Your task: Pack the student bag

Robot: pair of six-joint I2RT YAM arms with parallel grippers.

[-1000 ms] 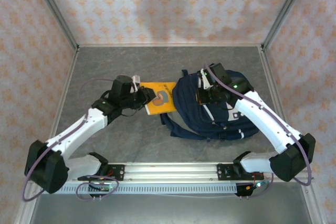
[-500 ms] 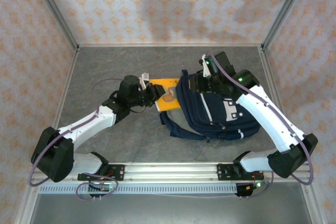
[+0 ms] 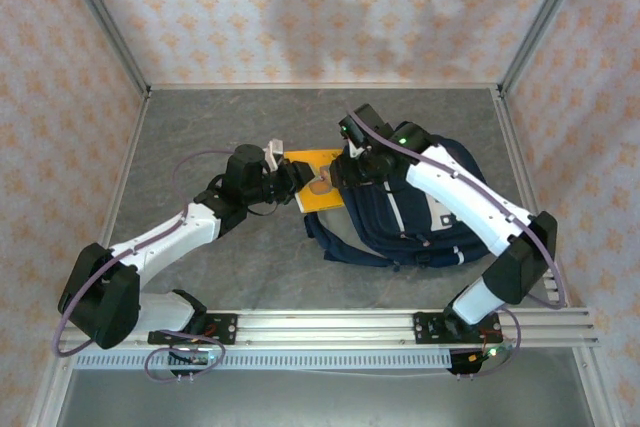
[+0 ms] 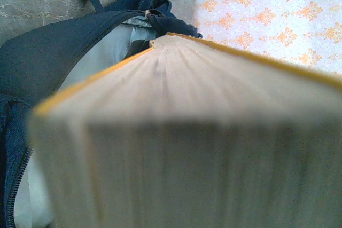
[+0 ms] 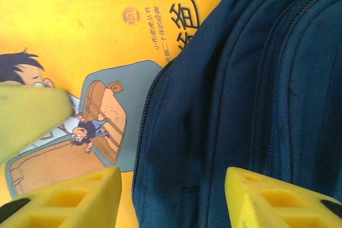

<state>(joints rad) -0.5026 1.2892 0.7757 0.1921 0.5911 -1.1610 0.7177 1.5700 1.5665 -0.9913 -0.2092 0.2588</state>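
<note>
While the left gripper (image 3: 284, 175) pinches the left edge of a yellow book (image 3: 305, 193), the book's other edge lies tucked under the open rim of the student bag (image 3: 425, 219). The bag rests on the bench (image 3: 200, 127), right of its middle. The right gripper (image 3: 352, 162) hovers over that rim, fingers (image 5: 69, 198) spread apart.

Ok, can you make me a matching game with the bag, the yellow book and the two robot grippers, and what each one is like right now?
Things:
1. student bag
2. yellow book
3. left gripper
4. right gripper

States:
A. open, hovering over the bag's edge
B. navy blue with thin white stripes
C. shut on the book's end
D. partly tucked under the bag's zip edge

Pairs: 1-B, 2-D, 3-C, 4-A.
</note>
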